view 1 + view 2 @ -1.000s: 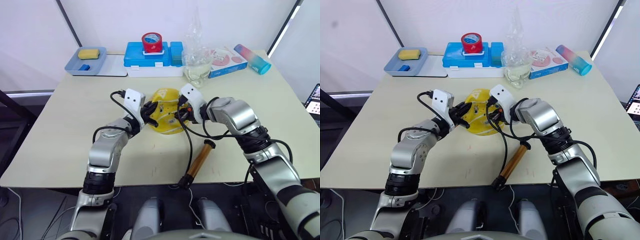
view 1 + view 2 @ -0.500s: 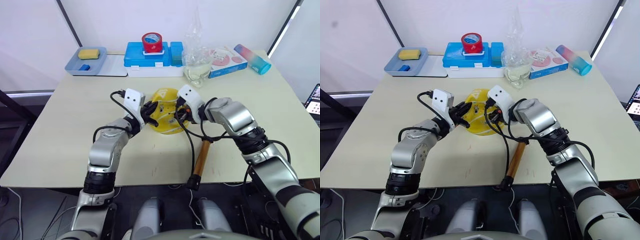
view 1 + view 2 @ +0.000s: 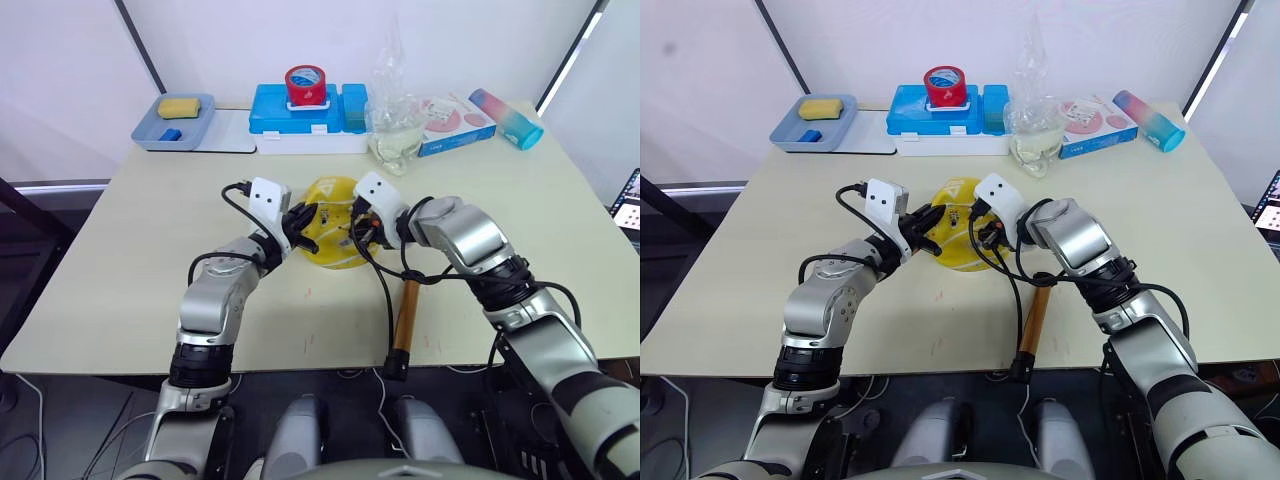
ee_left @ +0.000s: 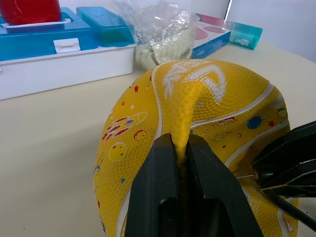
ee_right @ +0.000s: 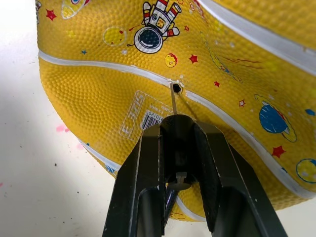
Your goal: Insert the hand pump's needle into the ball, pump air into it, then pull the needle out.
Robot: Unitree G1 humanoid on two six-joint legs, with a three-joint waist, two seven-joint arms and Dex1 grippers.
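The left gripper (image 4: 181,148) pinches a fold of the dented ball (image 5: 207,74), steadying it, while the right gripper (image 5: 177,129) clamps the needle (image 5: 175,100) at the valve, tip entering

Both arms reach forward over the table, forearms angled inward so the wrists nearly face each other. The left gripper (image 4: 180,148) has its fingers pinched together on a fold of the ball (image 4: 197,113). The right gripper (image 5: 177,131) is clamped on the needle (image 5: 174,100) fitting, pointing at the ball.
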